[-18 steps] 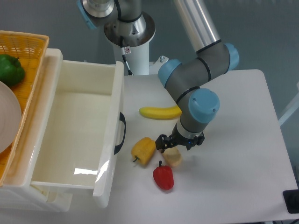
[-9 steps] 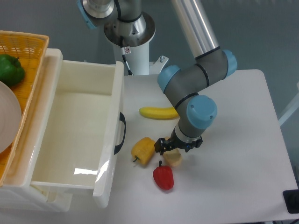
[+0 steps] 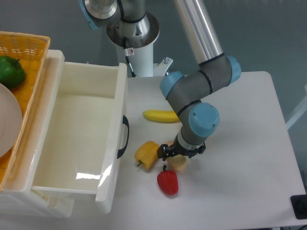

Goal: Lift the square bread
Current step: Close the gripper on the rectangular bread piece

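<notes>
The square bread is a small pale-tan block on the white table, right of the yellow pepper and just behind the red pepper. My gripper hangs straight over it, low, with its dark fingers at the bread's top edge. The fingers are wide apart, but I cannot tell whether they touch the bread.
A banana lies behind the gripper. A white bin with a black handle stands at the left, with an orange basket holding a green pepper beyond it. The robot base is at the back.
The wrist and gripper have shifted slightly left and down towards the bread. The bread, peppers and banana have not moved.
</notes>
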{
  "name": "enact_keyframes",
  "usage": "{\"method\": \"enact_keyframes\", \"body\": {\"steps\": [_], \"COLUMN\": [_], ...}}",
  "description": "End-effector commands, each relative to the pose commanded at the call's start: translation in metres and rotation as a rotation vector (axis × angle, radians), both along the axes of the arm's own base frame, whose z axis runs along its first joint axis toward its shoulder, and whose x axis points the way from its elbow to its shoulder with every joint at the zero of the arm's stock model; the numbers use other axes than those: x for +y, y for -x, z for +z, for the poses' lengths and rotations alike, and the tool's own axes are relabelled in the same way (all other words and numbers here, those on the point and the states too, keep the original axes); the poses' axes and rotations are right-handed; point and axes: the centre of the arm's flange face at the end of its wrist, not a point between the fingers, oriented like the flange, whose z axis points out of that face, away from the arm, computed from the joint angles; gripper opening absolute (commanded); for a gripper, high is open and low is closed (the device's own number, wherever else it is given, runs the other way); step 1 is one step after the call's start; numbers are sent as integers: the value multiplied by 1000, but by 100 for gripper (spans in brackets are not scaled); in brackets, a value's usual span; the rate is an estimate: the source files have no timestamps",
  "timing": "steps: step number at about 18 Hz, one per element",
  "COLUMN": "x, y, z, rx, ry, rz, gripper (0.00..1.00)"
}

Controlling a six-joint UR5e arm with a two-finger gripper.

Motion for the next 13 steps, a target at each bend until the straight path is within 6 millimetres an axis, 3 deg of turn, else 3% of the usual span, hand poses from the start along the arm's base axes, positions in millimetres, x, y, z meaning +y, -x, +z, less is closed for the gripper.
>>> {"method": "enact_keyframes", "body": {"steps": [4, 6, 12, 13], "x": [3, 3, 4, 4], "y": [-2, -1, 1, 1], "z": [-4, -2, 1, 2], "rx": [4, 6, 12, 14], "ry": [2, 0, -5, -5], "rz": [3, 4, 7, 4], "gripper": [100, 89, 20, 14]}}
